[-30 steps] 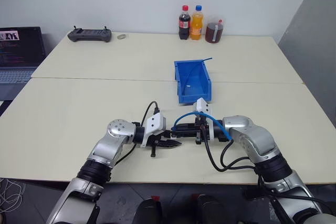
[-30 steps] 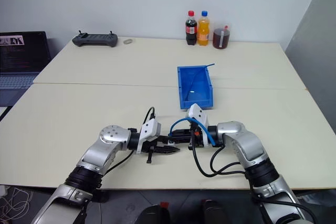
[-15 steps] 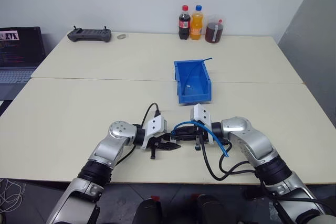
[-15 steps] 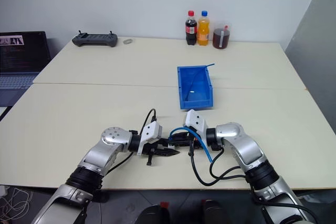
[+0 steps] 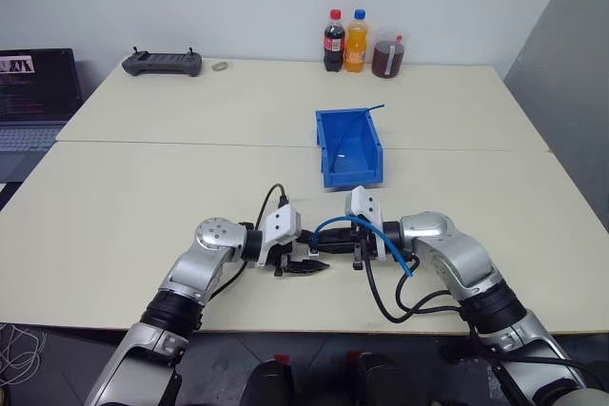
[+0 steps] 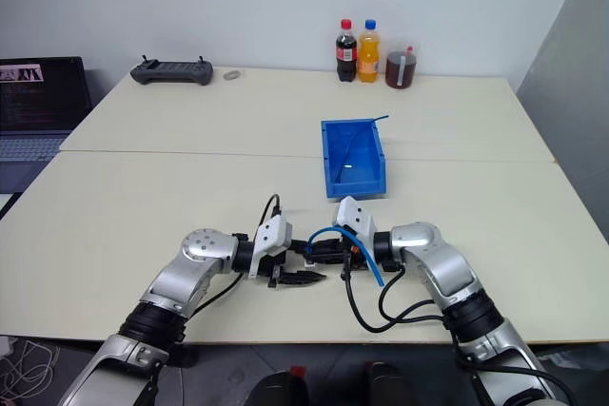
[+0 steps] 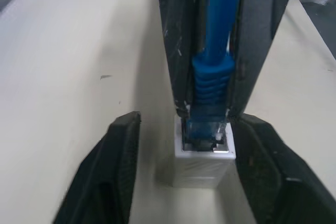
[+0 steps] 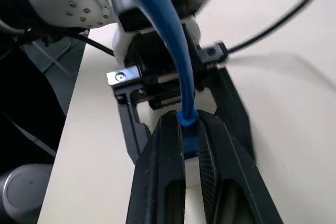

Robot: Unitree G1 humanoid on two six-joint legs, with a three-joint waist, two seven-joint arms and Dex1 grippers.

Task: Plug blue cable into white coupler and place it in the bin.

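Mated now, the thin light-blue cable (image 7: 216,35) sat in the tiny white plastic coupler (image 7: 202,161) near the bench's front edge, pinched by my right gripper (image 8: 190,145); my left gripper (image 7: 184,177) stood spread around it. Next, I judged, came carrying it to the bright-blue plastic bin (image 5: 326,170).

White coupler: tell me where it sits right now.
In the left wrist view, the white coupler sits between the left claw's open fingers, on the blue cable's plug; the right claw grips that cable.

**Bare tabletop between arms and bin**

Open beige tabletop (image 5: 143,206) lies to either side of both arms. Ahead, the bright-blue rectangular plastic bin (image 5: 324,154) stands near; three drink containers (image 5: 360,43) line the far edge, close together.
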